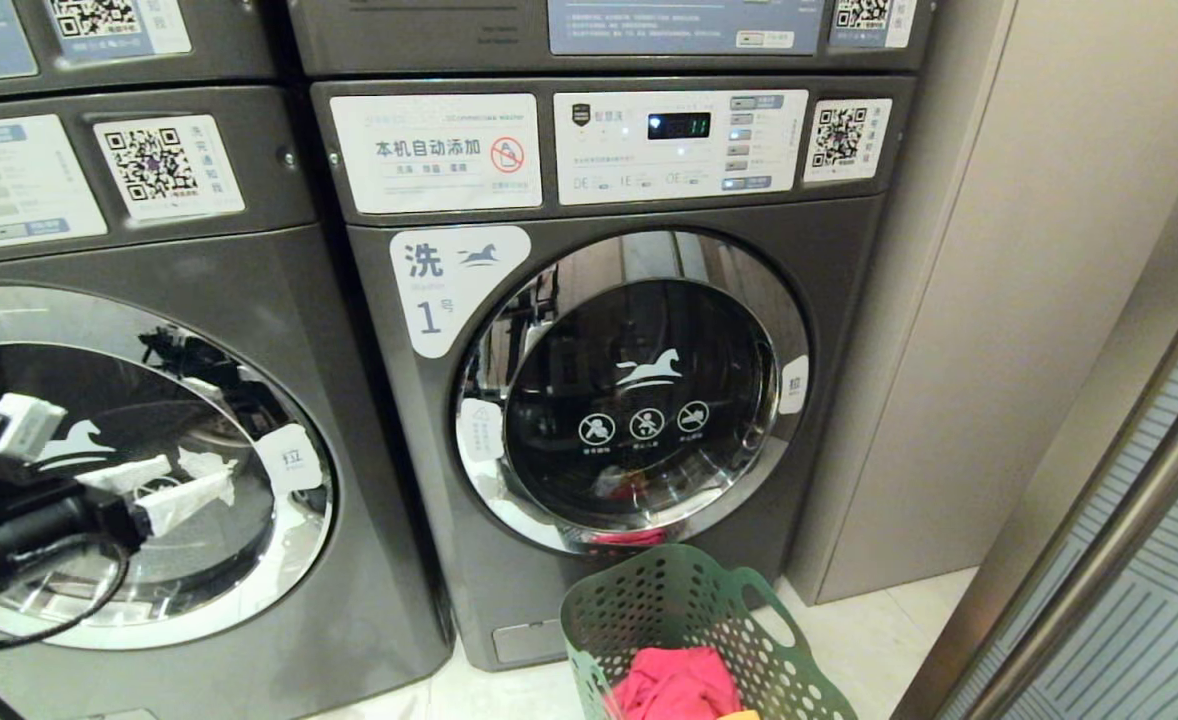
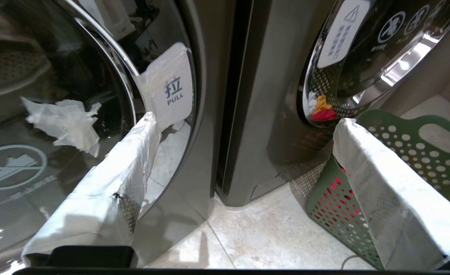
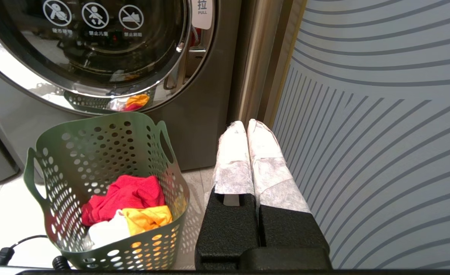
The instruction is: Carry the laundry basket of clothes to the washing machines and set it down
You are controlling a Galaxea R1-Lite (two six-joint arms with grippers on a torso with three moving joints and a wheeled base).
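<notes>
The dark green laundry basket (image 1: pixel 689 610) stands on the tiled floor just in front of washing machine number 1 (image 1: pixel 639 390). Inside lie the clothes: a pink-red piece (image 3: pixel 125 196), a yellow-orange one (image 3: pixel 148 217) and a white one (image 3: pixel 106 231). My left gripper (image 1: pixel 199 480) hangs open and empty before the round door of the left washing machine (image 1: pixel 249 280), well to the left of the basket and above it. In the left wrist view the left gripper (image 2: pixel 246 120) frames the gap between both machines, with the basket (image 2: pixel 332 206) behind one finger. My right gripper (image 3: pixel 246 124) is shut, low beside the basket (image 3: pixel 95 152).
A beige wall panel (image 1: pixel 999 300) rises right of machine 1. A striped glass door with a metal rail (image 1: pixel 1149 500) closes the far right. A black cable (image 3: pixel 3 254) lies on the floor by the basket. Pale floor tiles (image 2: pixel 267 229) show between the machines and the basket.
</notes>
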